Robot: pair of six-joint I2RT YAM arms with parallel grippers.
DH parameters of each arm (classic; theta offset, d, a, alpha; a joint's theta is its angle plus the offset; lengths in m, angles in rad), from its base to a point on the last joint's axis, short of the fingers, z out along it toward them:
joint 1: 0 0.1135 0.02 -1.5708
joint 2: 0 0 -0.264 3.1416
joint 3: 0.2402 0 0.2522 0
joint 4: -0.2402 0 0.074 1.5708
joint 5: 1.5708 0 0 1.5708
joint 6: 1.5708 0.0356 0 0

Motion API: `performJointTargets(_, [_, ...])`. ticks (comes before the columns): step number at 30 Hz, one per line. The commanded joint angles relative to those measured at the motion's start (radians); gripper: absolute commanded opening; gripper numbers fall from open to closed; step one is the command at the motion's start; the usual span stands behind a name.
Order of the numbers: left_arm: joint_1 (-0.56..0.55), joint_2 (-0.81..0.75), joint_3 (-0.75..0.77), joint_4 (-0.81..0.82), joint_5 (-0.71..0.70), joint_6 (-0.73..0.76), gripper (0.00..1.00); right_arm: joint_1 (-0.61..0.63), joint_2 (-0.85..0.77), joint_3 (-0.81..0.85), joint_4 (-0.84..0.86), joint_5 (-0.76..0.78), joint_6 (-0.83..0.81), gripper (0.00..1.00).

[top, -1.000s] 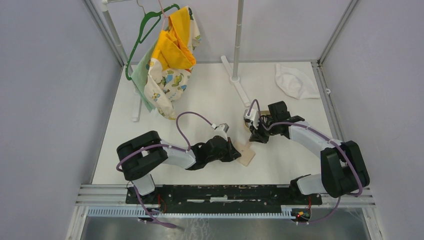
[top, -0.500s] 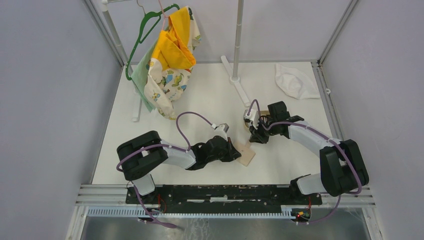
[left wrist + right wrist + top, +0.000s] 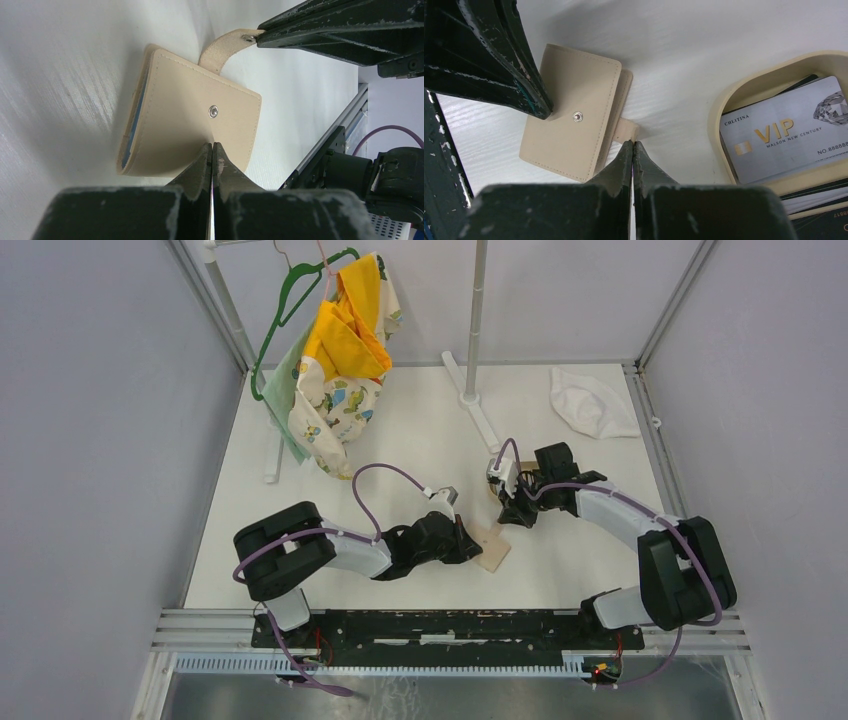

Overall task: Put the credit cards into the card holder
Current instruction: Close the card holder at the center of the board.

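Observation:
The tan card holder point(image 3: 492, 548) lies closed on the white table between the arms; it also shows in the left wrist view point(image 3: 190, 115) and the right wrist view point(image 3: 574, 130). My left gripper point(image 3: 212, 146) is shut, its tips pressed against the holder's cover near the snap. My right gripper point(image 3: 633, 143) is shut on the end of the snap tab point(image 3: 626, 131), which is lifted off the cover point(image 3: 220, 47). A silver VIP credit card point(image 3: 784, 130) lies on darker cards in the tan tray point(image 3: 720, 107) to the right of the holder.
A clothes stand point(image 3: 478, 390) with its foot runs toward the right arm. Hanging yellow and patterned clothes point(image 3: 340, 360) are at the back left. A white cloth point(image 3: 590, 402) lies at the back right. The metal rail point(image 3: 450, 625) marks the near edge.

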Motion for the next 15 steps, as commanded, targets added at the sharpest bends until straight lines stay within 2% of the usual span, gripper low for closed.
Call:
performJointTargets(1, [0.005,-0.007,0.003,0.028,0.006,0.038,0.02,-0.004,-0.053,0.006,0.054,-0.018,0.009,0.0])
performJointTargets(7, [0.035,-0.039,-0.006,0.02,0.032,0.036,0.03,-0.002,-0.07,-0.003,0.033,-0.046,-0.034,0.0])
performJointTargets(15, [0.083,-0.074,-0.034,0.023,0.062,0.032,0.06,0.023,-0.08,-0.015,0.042,0.021,-0.055,0.0])
